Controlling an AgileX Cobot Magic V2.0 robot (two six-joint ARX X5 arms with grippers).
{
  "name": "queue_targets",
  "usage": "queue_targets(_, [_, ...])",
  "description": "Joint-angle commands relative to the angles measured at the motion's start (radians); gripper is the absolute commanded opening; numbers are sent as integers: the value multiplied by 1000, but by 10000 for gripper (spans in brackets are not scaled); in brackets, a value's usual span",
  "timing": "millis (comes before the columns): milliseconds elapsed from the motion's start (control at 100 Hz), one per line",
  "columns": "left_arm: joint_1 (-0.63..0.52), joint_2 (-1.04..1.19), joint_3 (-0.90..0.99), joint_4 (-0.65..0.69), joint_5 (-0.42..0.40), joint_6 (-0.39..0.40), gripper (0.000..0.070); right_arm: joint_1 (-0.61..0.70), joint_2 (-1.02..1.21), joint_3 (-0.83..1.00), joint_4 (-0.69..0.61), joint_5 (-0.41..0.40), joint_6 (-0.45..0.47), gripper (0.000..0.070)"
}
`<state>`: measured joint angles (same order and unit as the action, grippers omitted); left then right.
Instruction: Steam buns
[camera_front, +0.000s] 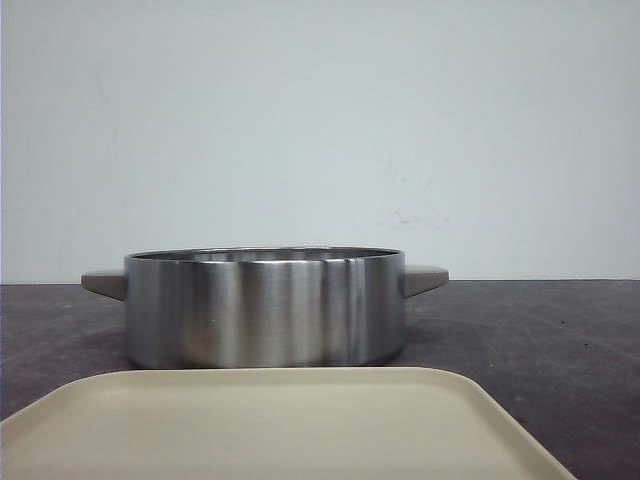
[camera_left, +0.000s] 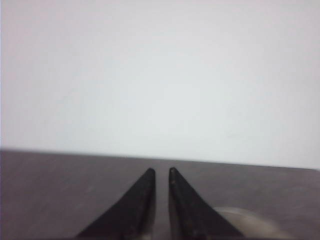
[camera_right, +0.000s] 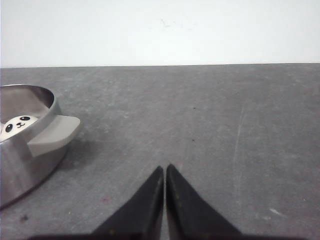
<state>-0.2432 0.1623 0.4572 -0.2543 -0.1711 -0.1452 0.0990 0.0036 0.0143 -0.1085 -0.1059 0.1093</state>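
Buns are what matters, and only one bun (camera_right: 19, 124) shows: a white dome with a black panda face, sitting inside the steel pot (camera_front: 265, 310), glimpsed over the rim in the right wrist view; whether others lie beside it cannot be told, since the front view sees only the pot's outer wall. The pot stands toward the middle of the dark table (camera_front: 540, 340), well back from the near edge, with a grey handle (camera_front: 424, 279) on each side. A cream tray (camera_front: 280, 425) lies bare at the near edge, just in front of the pot. The right gripper (camera_right: 165, 168) hovers low over bare tabletop off the pot's right side, its black fingers pressed together and holding nothing. The left gripper (camera_left: 160, 171) is nearly closed, a thin slit between its tips, also empty; a pale rounded shape by it is too blurred to name. The bun looks soft, light and smooth-skinned, so it would likely dent under a hard pinch and could slip; a gentle hold across its widest girth, low on the dome, seems safest. With the tray bare, the loading appears largely done.
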Motion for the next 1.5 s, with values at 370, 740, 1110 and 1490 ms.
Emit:
queue_targets(370, [75,-122,-343,119,11,-57,0,2,0,-2,11,1,10,7])
queue_targets(740, [109,-159,-436,117,72,-5,0,2,0,-2,11,1,10,7])
queue_targets(1110, [159,-159,-443,79,78,51,0,2,0,-2,11,1,10,7])
queue_targets(1490, [159,-159,-443,84,78,51,0,2,0,-2,11,1,10,7])
